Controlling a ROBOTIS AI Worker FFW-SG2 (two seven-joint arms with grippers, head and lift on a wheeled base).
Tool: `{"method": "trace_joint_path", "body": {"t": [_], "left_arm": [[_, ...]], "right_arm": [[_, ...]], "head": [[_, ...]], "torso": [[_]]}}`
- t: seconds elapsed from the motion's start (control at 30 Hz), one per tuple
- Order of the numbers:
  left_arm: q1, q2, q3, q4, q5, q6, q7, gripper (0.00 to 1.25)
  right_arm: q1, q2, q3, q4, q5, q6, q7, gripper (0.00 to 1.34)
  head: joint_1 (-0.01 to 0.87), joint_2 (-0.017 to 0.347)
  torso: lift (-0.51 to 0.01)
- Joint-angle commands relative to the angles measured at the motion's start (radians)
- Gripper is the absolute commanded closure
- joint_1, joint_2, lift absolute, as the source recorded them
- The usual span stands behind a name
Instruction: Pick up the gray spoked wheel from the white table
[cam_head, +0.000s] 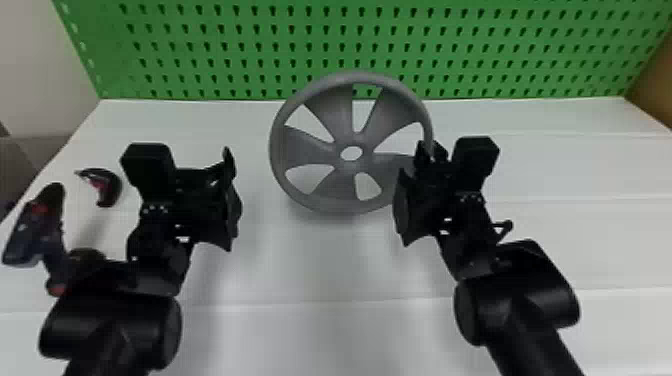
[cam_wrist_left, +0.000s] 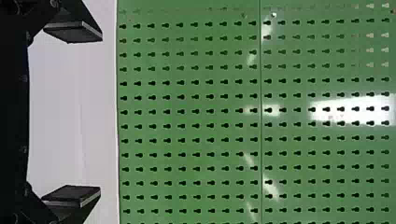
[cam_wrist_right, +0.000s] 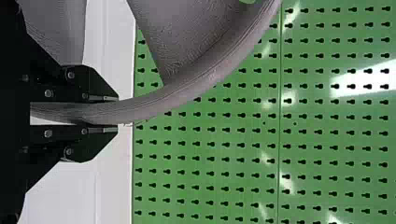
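Two items lie on the left claw's outer side: a dark tool with red patches (cam_head: 30, 240) and, between it and the claw, a small curved piece (cam_head: 112, 186). Both look set aside, likely so the middle stays free for the job. Next comes the left claw (cam_wrist_left: 99, 113), released and holding nothing, its fingers spread wide. It hangs apart from the wheel, perhaps as a spare grip should the load prove awkward for one side

To the right of that claw is the gray wheel (cam_head: 345, 155), between the two claws, standing tilted above the counter (cam_head: 325, 265). Its lower edge is close over the top; whether it touches there I cannot tell. The right claw (cam_wrist_right: 116, 113) is clenched on the wheel's rim, at the side facing it, one flat finger on either face. The rim makes sense as a handhold, being slim enough to fit between the fingers, while the broad spokes would not. Held at one edge only, the wheel could swing or droop on its far side, toward the left claw. Behind both claws rises the green pegboard (cam_head: 500, 50), near enough that the wheel should probably go straight up
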Motion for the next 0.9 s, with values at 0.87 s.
{"method": "trace_joint_path", "body": {"t": [0.87], "left_arm": [[0.0,0.0,-0.001,-0.001,0.001,0.001,0.0,0.13]], "right_arm": [[-0.002,0.0,0.005,0.0,-0.002,0.003,0.0,1.03]], "head": [[0.765,0.014]], "torso": [[-0.091]]}}
